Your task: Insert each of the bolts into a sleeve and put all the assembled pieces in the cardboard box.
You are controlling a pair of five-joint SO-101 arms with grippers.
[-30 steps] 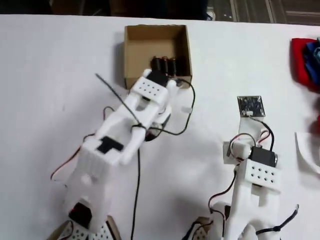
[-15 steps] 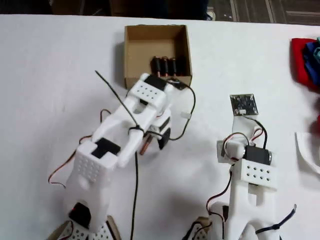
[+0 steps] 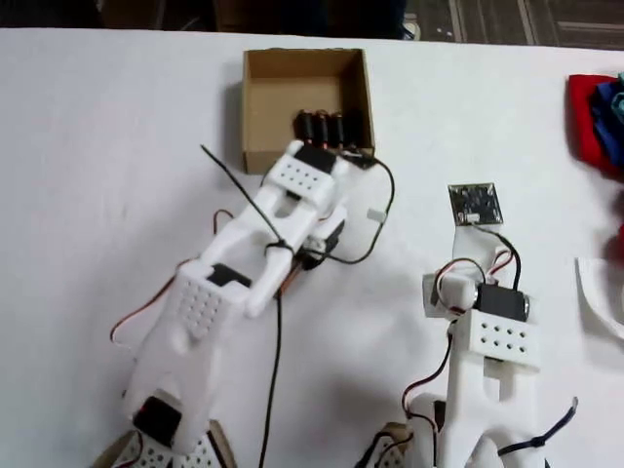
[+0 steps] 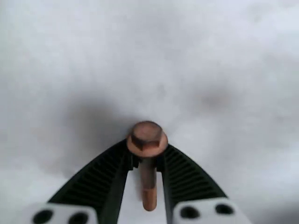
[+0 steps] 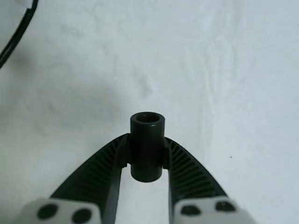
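**Bolt and sleeve each gripped, not yet mated**

Bolt [image 4: 147, 140]: copper-coloured metal, flanged hex head, short plain shank. Likely stiff, light and smooth, so apt to swivel or slide between ribbed pads. Fair hold on the shank just under the head, with the flange as a stop. Pinched that way in left gripper [image 4: 145, 153], jaws drawn almost together. Head just beyond the fingertips, shank running back between the jaws, over bare worktop [image 4: 224, 56].

Sleeve [image 5: 147, 128]: short black tube, bore open at the visible end. Probably rigid and light; round, so prone to rolling in a loose pinch. Best held across mid-wall with the bore end clear. Clamped so in right gripper [image 5: 146, 143], jaws narrowed to its width, open end past the tips.

Box [image 3: 257, 73]: open-topped, toward the far side of the worktop. Three dark assembled pieces [image 3: 321, 127] side by side against its near wall. Left arm's wrist close by that wall; right arm well apart.

Judgement: insertion still to do. Calls for shank and bore on one axis, with little room for tilt. Shank tip lying back between the jaws may make entry awkward.
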